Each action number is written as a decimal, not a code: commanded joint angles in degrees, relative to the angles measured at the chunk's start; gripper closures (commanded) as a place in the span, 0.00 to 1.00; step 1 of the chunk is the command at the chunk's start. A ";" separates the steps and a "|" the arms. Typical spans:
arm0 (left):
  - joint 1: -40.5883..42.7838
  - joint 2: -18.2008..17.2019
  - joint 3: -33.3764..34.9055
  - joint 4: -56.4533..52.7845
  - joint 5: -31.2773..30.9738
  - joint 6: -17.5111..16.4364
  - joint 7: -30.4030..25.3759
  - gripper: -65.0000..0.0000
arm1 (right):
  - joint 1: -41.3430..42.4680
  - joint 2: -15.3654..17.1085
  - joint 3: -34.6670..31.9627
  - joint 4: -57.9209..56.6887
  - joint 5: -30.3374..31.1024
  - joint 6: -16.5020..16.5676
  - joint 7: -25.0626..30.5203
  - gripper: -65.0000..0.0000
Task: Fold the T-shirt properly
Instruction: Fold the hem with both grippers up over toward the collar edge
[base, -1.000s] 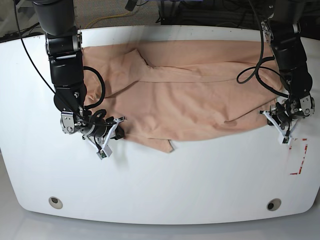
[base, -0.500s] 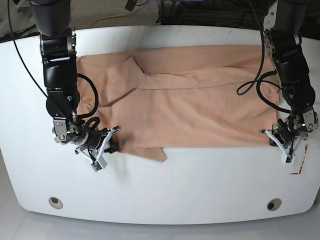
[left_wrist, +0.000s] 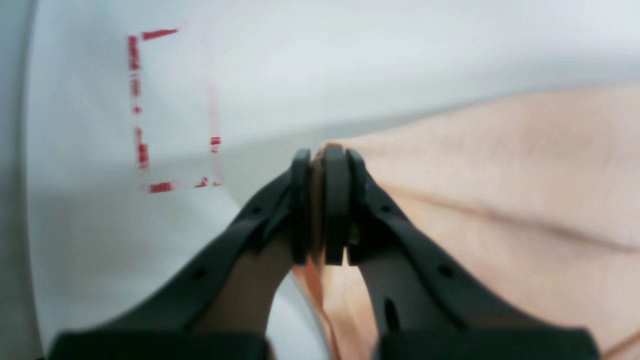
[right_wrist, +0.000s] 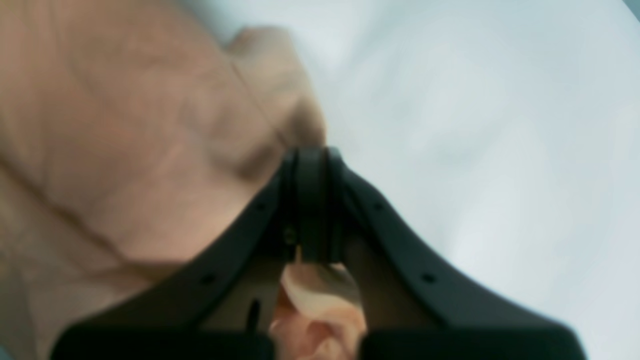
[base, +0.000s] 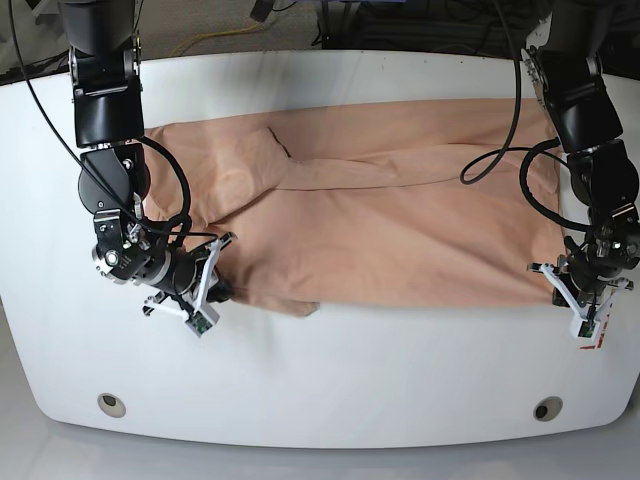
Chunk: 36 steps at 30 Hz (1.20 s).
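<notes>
My left hand is clenched tight on a corner of the T-shirt; I can see a sliver of peach cloth pinched between the black fingers. My right hand is clamped down too, with folded fabric bunched just behind its fingertips, so it is gripping the opposite corner. In the base view both hands, left and right, sit at the near edge of the cloth. Count: two hands, one shirt, one white desk. The shirt is lifted off the desk at its near edge, stretched between my two hands, its long axis running from one hand across to the other. A small flap of cloth pokes toward me beside the right hand. Dashed red marks sit on the desk just beyond the left hand.
</notes>
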<state>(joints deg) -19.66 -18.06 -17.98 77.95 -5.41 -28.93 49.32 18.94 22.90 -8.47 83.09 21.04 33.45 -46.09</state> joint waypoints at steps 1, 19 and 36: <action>-0.08 -0.62 -0.18 6.57 0.09 -1.80 3.12 1.00 | 0.18 1.06 0.60 4.25 0.81 -0.18 0.33 1.00; 23.22 -0.53 -3.78 26.44 0.53 -9.18 11.91 1.00 | -24.08 -1.93 16.95 19.81 0.46 -0.18 0.15 0.96; 26.12 -0.35 -3.96 26.88 0.53 -10.59 12.00 0.37 | -24.35 -4.30 20.21 22.27 0.81 0.00 -2.93 0.14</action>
<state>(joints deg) 7.27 -17.63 -21.50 103.77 -4.78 -39.72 61.91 -6.98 18.70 11.29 104.05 21.15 33.08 -50.17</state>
